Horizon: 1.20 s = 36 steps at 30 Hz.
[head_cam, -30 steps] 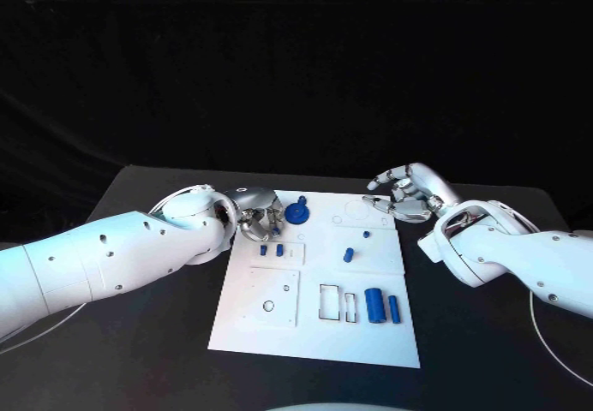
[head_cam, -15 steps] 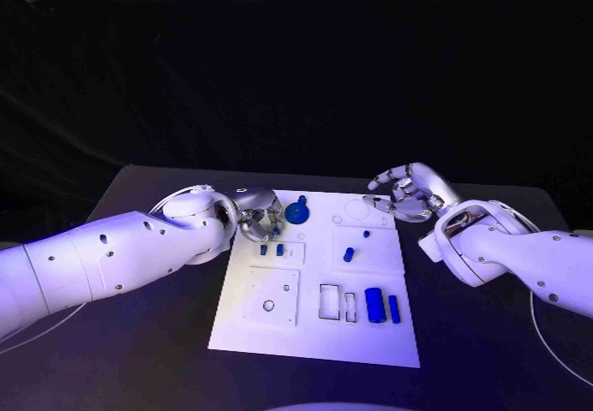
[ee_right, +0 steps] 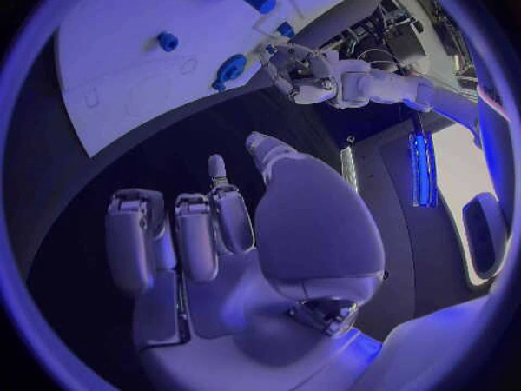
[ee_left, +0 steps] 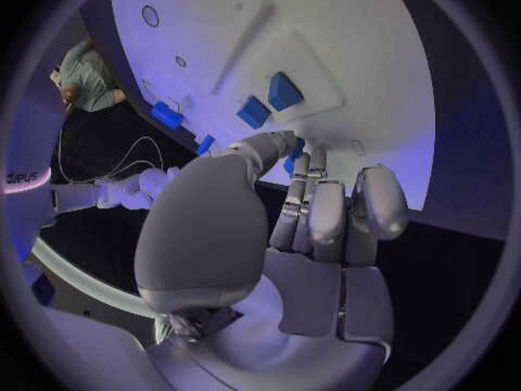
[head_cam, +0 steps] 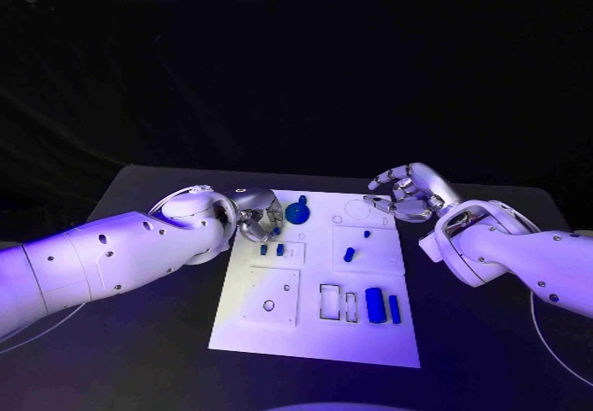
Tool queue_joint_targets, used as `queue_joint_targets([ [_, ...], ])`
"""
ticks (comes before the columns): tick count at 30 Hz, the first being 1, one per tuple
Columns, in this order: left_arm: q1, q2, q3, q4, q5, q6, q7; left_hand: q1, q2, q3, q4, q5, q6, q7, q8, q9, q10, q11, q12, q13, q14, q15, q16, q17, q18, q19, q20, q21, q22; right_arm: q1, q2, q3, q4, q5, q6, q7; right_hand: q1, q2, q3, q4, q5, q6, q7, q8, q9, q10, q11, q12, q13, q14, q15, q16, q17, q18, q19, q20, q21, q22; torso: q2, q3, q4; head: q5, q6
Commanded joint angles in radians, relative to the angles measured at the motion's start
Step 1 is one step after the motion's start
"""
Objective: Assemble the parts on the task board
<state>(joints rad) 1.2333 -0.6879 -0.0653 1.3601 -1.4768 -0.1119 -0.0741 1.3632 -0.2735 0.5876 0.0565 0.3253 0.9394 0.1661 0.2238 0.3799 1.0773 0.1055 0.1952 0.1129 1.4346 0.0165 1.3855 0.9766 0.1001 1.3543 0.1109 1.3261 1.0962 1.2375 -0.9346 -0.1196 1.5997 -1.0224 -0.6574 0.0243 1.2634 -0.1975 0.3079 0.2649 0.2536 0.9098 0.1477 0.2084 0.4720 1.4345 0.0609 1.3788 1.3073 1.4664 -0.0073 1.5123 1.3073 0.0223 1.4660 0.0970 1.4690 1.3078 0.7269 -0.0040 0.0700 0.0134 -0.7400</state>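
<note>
The white task board (head_cam: 371, 338) lies in the middle of the black table. A round blue part (head_cam: 296, 212) with a short stem stands near the board's far left corner, also visible as the round blue part (ee_right: 230, 68). My left hand (head_cam: 256, 214) is just left of it with fingers curled in; a narrow gap seems to separate them. Two small blue blocks (head_cam: 272, 250) sit below, also the blue blocks (ee_left: 269, 102). My right hand (head_cam: 408, 193) hovers over the board's far right corner, cupped, holding nothing. A blue peg (head_cam: 349, 253) and two blue cylinders (head_cam: 382, 306) lie on the board.
Empty rectangular slots (head_cam: 330, 301) lie left of the cylinders, and a plate with a small hole (head_cam: 268, 305) sits at the board's near left. Bare black table (head_cam: 148, 342) runs along both long sides of the board. A cable (head_cam: 37, 330) trails under my left arm.
</note>
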Motion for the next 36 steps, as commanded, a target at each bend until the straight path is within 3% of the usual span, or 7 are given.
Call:
queue_joint_targets([
  [1,0.000,-0.001,0.000,0.002,0.009,-0.003,0.004,-0.005,-0.006,-0.009,0.000,0.000,-0.017,0.002,-0.012,-0.004,-0.012,0.003,-0.012,-0.003,-0.002,0.008,-0.006,-0.002,-0.002,-0.003,0.004,-0.006,-0.005,-0.001,0.000,0.000,0.000,-0.008,0.002,0.007,0.002,0.009,0.003,0.005,0.003,0.002,-0.006,0.006,-0.001,-0.001,-0.002,-0.002,0.091,0.066,-0.006,-0.003,0.088,0.007,0.039,-0.003,-0.003,0.187,0.000,-0.0001,-0.0001,0.001,0.000],
  [12,0.000,-0.025,0.001,0.014,0.027,-0.033,0.019,-0.003,-0.009,-0.018,-0.003,0.000,-0.060,0.007,-0.040,-0.019,-0.032,0.006,-0.034,-0.011,-0.005,0.011,-0.007,-0.010,0.004,-0.016,0.006,-0.023,-0.034,-0.001,-0.003,0.000,-0.007,-0.013,0.018,0.004,0.005,0.006,0.003,0.003,0.003,-0.001,-0.005,0.005,-0.001,-0.007,-0.002,-0.011,0.083,0.064,-0.006,-0.007,0.079,0.010,0.033,-0.003,-0.014,0.179,-0.001,-0.0009,-0.0012,0.000,0.004],
  [18,0.001,-0.067,0.005,0.032,0.152,-0.100,0.084,-0.008,-0.008,-0.031,0.000,0.001,-0.065,0.011,-0.045,-0.023,-0.042,0.010,-0.043,-0.015,-0.012,0.014,-0.016,-0.033,0.013,-0.038,0.008,-0.051,-0.082,-0.001,-0.010,0.000,-0.017,-0.016,0.061,0.016,0.059,0.002,0.053,-0.018,-0.007,-0.007,-0.005,0.008,-0.003,-0.304,-0.004,-0.499,-0.327,0.027,-0.010,-0.078,-0.055,0.046,-0.050,-0.007,-0.160,0.080,-0.002,-0.0001,0.0002,-0.005,0.009],
  [20,0.002,-0.083,0.009,0.036,0.228,-0.120,0.111,-0.006,0.000,-0.057,0.004,0.003,-0.055,0.018,-0.043,-0.026,-0.077,0.020,-0.059,-0.023,-0.082,0.021,-0.097,-0.208,0.044,-0.125,0.014,-0.160,-0.252,-0.001,-0.012,0.000,-0.023,-0.023,0.088,0.019,0.075,-0.005,0.082,-0.022,-0.006,-0.006,-0.003,0.008,-0.004,-0.381,-0.004,-0.662,-0.454,0.018,-0.010,-0.100,-0.092,0.052,-0.064,-0.009,-0.192,0.059,-0.003,0.0003,0.0004,-0.008,0.011],
  [25,0.011,-0.128,0.014,0.045,0.527,-0.153,0.212,-0.013,0.012,-0.076,0.019,0.004,-0.044,0.021,-0.041,-0.029,-0.053,0.019,-0.040,-0.020,-0.088,0.021,-0.108,-0.226,0.049,-0.133,0.015,-0.186,-0.285,-0.001,-0.024,0.000,-0.039,-0.111,0.194,0.009,0.123,-0.048,0.211,-0.070,-0.042,0.025,0.009,0.009,-0.004,-0.372,0.017,-1.019,-0.779,0.030,0.005,-0.104,-0.085,0.046,-0.043,0.002,-0.183,0.069,-0.004,-0.0011,-0.0001,-0.034,0.017],
  [28,0.014,-0.149,0.014,0.046,0.718,-0.157,0.284,0.007,0.029,-0.067,0.019,0.006,-0.023,0.025,-0.034,-0.032,-0.048,0.021,-0.026,-0.020,-0.216,0.025,-0.229,-0.454,0.086,-0.257,0.018,-0.342,-0.500,-0.001,-0.028,0.000,-0.041,-0.167,0.236,-0.002,0.126,-0.054,0.239,-0.097,-0.063,0.043,0.011,0.010,-0.004,-0.361,0.020,-1.094,-0.858,0.034,0.009,-0.098,-0.073,0.043,-0.033,0.006,-0.168,0.081,-0.004,0.0004,-0.0005,-0.042,0.020],
  [36,0.016,-0.196,0.015,0.073,1.165,-0.137,0.442,0.022,0.043,-0.063,0.012,0.004,0.006,0.003,-0.014,-0.030,0.041,-0.006,0.062,0.011,-0.274,0.005,-0.266,-0.494,0.086,-0.282,0.003,-0.385,-0.525,-0.001,-0.039,0.000,-0.022,-0.449,0.323,-0.080,0.109,-0.067,0.258,-0.129,-0.079,0.062,0.003,0.005,-0.010,-0.327,0.021,-1.163,-0.947,0.034,0.009,-0.099,-0.078,0.037,-0.020,0.008,-0.145,0.100,0.000,-0.0006,-0.0020,-0.063,0.029],
])
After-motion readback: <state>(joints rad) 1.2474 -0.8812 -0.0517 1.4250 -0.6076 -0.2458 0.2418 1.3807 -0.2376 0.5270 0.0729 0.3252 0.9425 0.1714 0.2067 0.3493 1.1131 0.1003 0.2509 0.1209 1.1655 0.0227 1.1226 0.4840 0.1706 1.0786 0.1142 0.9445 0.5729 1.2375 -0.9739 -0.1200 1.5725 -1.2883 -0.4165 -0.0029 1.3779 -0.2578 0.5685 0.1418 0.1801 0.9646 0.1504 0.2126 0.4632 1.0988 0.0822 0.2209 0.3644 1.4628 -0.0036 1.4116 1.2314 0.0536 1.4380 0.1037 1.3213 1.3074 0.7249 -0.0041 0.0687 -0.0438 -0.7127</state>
